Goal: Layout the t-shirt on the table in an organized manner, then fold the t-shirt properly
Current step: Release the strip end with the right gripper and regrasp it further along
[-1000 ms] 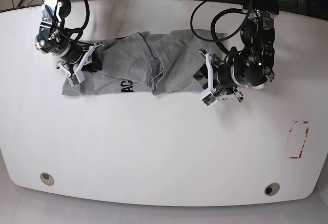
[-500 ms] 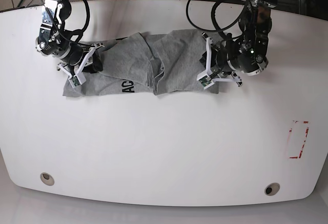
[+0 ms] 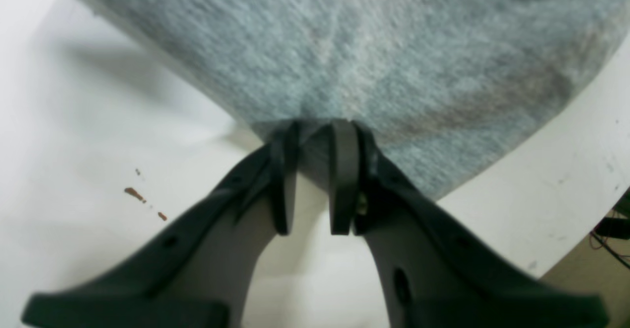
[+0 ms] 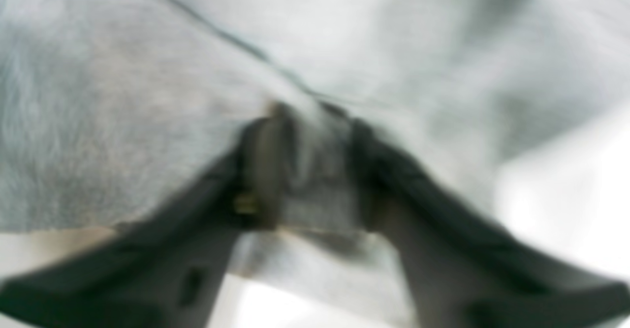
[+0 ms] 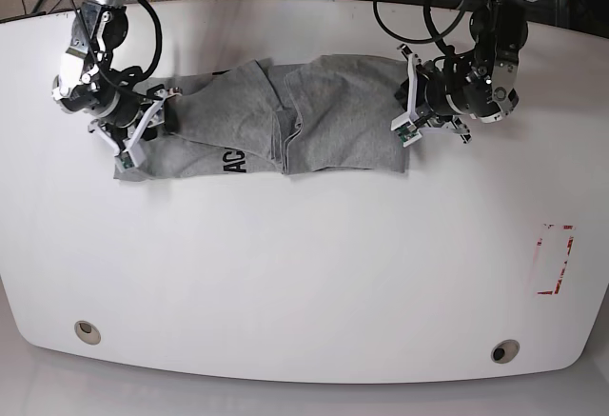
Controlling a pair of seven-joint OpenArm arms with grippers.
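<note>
The left gripper (image 3: 312, 180) has its fingers (image 3: 342, 170) nearly together with a pinch of grey cloth caught at their tips, so it is grasping the t-shirt (image 3: 344, 47) at an edge; in the base view this is the arm at the right end of the garment (image 5: 409, 121). The right gripper (image 4: 305, 170) also has a fold of cloth between its fingers (image 4: 261, 175), but the wrist view is blurred and the gap looks wider, so I cannot tell whether that hold is firm or slackening; it sits at the shirt's other end (image 5: 143, 135).

The t-shirt lies bunched lengthwise across the far half of the table (image 5: 304, 283), creased down the middle, with only part of the black lettering (image 5: 235, 162) showing.

I judge the step to be the laying-out, not the folding; the shirt is not yet flat. The next move calls for both ends held securely and drawn apart and toward the open table, so the creases pull out without the cloth slipping free.
</note>
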